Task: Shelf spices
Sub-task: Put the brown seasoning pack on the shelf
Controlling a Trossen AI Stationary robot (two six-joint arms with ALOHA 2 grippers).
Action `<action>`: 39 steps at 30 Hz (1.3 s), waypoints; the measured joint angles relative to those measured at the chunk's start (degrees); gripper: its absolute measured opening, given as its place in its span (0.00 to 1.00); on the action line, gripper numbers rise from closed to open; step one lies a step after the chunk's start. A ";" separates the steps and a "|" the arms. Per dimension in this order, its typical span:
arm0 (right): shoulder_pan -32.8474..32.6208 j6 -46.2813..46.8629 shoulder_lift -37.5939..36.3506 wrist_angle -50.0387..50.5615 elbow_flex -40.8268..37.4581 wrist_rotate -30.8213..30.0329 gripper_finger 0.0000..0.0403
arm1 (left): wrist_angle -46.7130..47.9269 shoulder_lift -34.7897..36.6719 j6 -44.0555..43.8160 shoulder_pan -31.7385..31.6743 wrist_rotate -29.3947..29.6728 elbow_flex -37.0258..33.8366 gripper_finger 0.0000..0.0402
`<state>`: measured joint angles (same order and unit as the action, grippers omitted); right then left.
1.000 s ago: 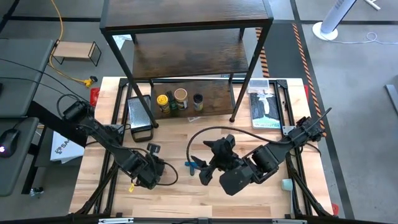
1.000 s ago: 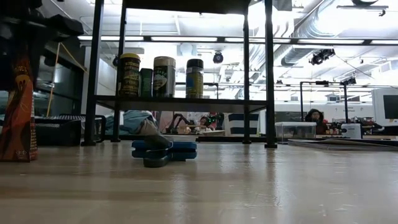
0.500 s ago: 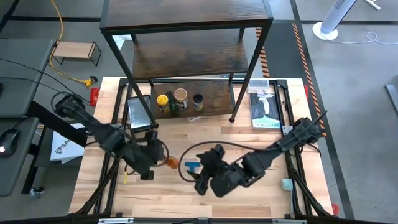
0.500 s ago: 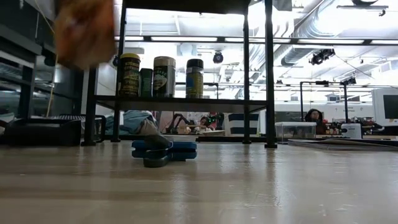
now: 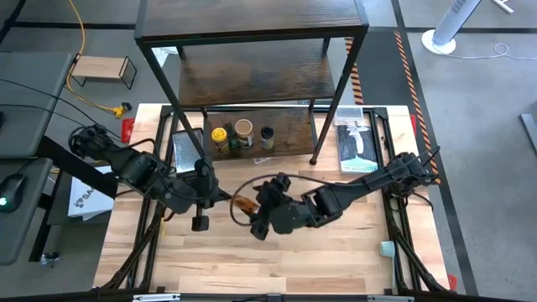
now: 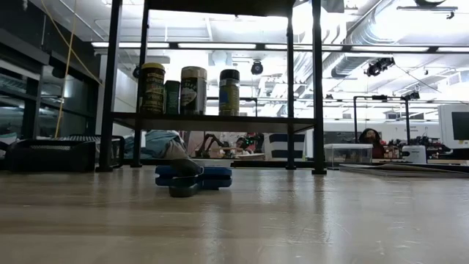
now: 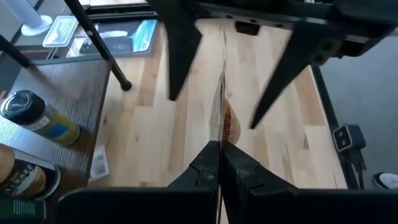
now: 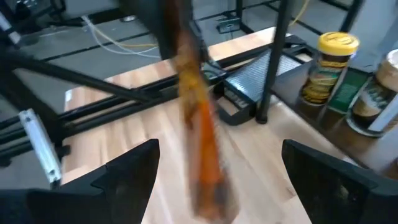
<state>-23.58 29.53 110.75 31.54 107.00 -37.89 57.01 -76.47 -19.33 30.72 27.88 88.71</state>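
Note:
My left gripper (image 5: 220, 198) (image 7: 220, 163) is shut on the small reddish-brown packet (image 5: 243, 204) (image 7: 227, 124) above the middle of the table. My right gripper (image 5: 257, 216) (image 8: 221, 149) is open. Its two fingers (image 7: 180, 56) stand on either side of the packet's far end (image 8: 202, 143) without plainly touching it. The yellow-lidded jar (image 5: 220, 137), tan-lidded jar (image 5: 243, 131), black-lidded jar (image 5: 267, 134) and dark green box (image 6: 172, 97) stand on the lowest board of the dark wood shelf (image 5: 294, 126). My left gripper pinches the packet's near edge (image 7: 222, 142) between its two fingers. They come slanting down from the table's left. The packet stands on edge, reaching away from the fingers toward my right gripper. It is lifted clear of the table.
A blue T-shaped piece (image 6: 193, 178) lies on the table in front of the shelf. A black mesh tray (image 5: 189, 155) sits left of the jars and a flat package (image 5: 357, 143) right of them. The shelf's black posts (image 5: 315, 159) stand on the table's far half.
My left gripper has lifted the packet from the table's near left and carried it up, right and toward the shelf. The packet has left the low view. My right gripper has moved left toward the packet, and its open fingers now straddle it.

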 joint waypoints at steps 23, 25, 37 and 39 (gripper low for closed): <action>0.21 8.50 -3.90 13.64 0.07 2.16 0.07 | 4.30 2.27 -3.48 2.13 -3.73 -2.23 0.07; -0.96 12.39 -4.56 18.70 0.07 1.83 0.07 | 4.69 3.51 -7.35 3.47 -3.68 -4.05 0.10; -15.75 58.13 -5.21 36.59 -9.94 -9.62 0.07 | -7.56 17.53 -49.57 19.87 8.68 -31.41 0.37; -17.34 68.93 -5.21 31.10 -15.62 -15.37 0.07 | -15.48 19.15 -55.29 21.43 11.81 -37.10 0.40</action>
<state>-40.92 98.46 105.54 62.64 91.38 -53.25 41.53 -57.31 -74.62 52.15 39.69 51.61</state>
